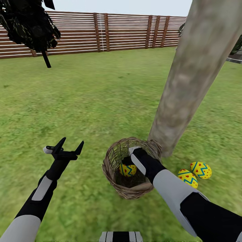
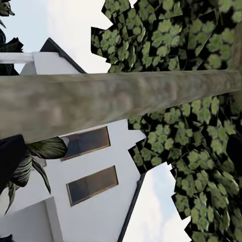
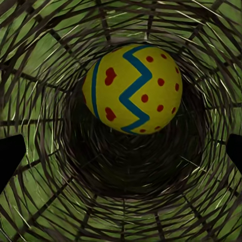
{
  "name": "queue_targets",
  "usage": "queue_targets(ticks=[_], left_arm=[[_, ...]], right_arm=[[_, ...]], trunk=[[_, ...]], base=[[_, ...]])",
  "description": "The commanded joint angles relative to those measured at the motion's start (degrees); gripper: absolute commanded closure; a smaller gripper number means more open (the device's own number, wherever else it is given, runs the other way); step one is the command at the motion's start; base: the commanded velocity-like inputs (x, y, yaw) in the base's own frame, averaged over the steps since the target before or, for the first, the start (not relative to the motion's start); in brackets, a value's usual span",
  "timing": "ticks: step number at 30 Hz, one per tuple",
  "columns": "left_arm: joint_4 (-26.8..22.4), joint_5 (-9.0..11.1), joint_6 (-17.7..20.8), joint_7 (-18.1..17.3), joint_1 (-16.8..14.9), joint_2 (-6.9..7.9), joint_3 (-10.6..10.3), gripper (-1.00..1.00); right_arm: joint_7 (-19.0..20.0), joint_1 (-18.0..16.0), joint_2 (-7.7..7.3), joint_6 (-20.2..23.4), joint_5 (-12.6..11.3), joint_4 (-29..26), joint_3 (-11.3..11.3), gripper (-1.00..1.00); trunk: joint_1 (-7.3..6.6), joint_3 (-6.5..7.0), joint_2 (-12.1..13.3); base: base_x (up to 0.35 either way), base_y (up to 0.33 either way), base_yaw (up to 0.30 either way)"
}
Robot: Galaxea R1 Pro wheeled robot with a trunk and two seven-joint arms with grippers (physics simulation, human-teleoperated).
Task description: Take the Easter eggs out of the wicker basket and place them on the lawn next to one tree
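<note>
The wicker basket [image 1: 116,158] stands on the lawn [image 1: 101,101] right at the foot of the pale mottled tree [image 1: 191,77]. One yellow Easter egg [image 1: 127,170] lies inside it. My right gripper [image 1: 127,160] reaches down into the basket, just above that egg. In the right wrist view the egg [image 3: 132,88] rests on the woven bottom [image 3: 126,201], and my right gripper [image 3: 121,154] is open with nothing between its dark fingertips [image 3: 10,156]. Two more eggs [image 1: 187,177] [image 1: 201,169] lie on the grass beside the trunk. My left gripper [image 1: 71,145] hovers open to the left of the basket.
A brown slat fence [image 1: 101,32] closes off the far side of the garden. A dark thin-trunked tree [image 1: 30,27] stands at the back left. The left wrist view looks up along the pale trunk [image 2: 121,101] at leaves [image 2: 201,151] and a white house [image 2: 91,201].
</note>
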Motion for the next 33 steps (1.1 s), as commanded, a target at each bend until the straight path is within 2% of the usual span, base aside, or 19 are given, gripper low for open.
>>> queue_targets(ticks=[1,10,15,21,33], left_arm=[[0.0,0.3,0.5,0.0,0.0,0.05,0.0,-1.00],[0.2,0.3,0.6,-0.2,0.0,0.12,0.0,-1.00],[0.2,0.3,0.7,-0.2,0.0,0.11,0.0,-1.00],[0.2,0.3,0.7,-0.2,0.0,0.11,0.0,-1.00],[0.1,0.3,0.7,-0.2,0.0,0.11,0.0,-1.00]], right_arm=[[-0.5,-0.4,0.00,0.1,-0.5,0.2,0.2,-1.00],[-0.6,-2.4,0.00,0.0,-0.7,0.8,0.0,-1.00],[-0.6,-2.5,0.00,-3.0,-0.7,0.8,0.1,-1.00],[-0.6,-2.5,0.00,-3.5,-0.5,0.6,0.1,-1.00],[-0.5,-2.4,0.00,-7.6,-0.4,-1.3,0.0,-1.00]], trunk=[[0.01,-0.27,0.0],[0.24,-2.27,-0.2],[0.37,-3.37,-0.2],[0.53,-4.70,-0.3],[0.84,-7.36,-0.5]], base=[[0.000,0.000,0.000],[0.000,0.000,0.000],[0.000,0.000,0.000],[0.000,0.000,0.000],[0.000,0.000,0.000]])
